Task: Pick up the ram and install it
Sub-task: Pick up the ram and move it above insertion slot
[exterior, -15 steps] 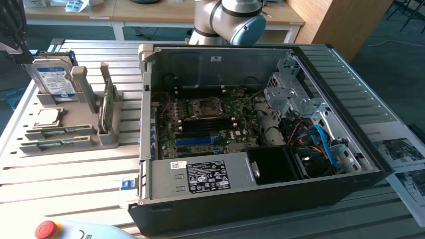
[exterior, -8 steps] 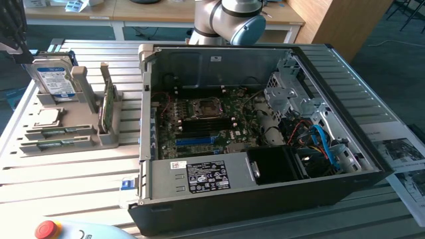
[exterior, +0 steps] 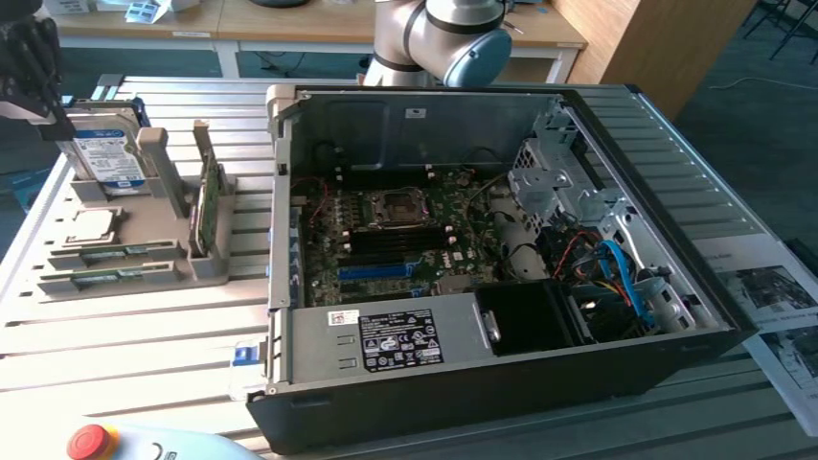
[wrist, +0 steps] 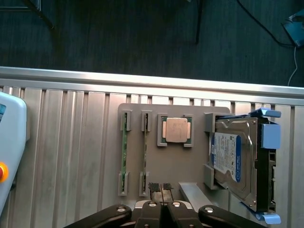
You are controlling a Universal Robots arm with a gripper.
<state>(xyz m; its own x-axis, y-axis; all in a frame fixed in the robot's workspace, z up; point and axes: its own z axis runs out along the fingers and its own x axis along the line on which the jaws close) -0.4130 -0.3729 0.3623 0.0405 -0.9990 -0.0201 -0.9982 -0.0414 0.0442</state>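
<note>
Your claw point(wrist: 160, 186) is fully closed. Its two fingers are pressed pad to pad and nothing is held between them. In the exterior view you find the claw point(exterior: 38, 86) raised over the far left corner of the scene, just beside the hard drive point(exterior: 105, 153) that stands on edge there.

Look at the grey tray point(exterior: 172, 278) on the slatted table point(exterior: 141, 335), at the exterior view's left of the open computer case point(exterior: 511, 383). The ram point(wrist: 124, 152) is a thin green stick standing on its long edge in the nearest of the tray's two narrow slots. You can see it in the exterior view as a green strip point(exterior: 96, 280) at the tray's near end. A second thin stick point(wrist: 144, 152) stands in the slot right next to it.

Just beyond those slots the processor chip point(wrist: 175, 129) lies flat in its pocket, and the hard drive point(wrist: 232, 161) is at the tray's far end. A green board point(exterior: 210, 206) stands upright in a holder on the tray's edge nearest the case, apart from the claw.

The motherboard point(exterior: 397, 240) lies inside the case. A white box with a red button point(exterior: 92, 441) sits at the near left of the table.
</note>
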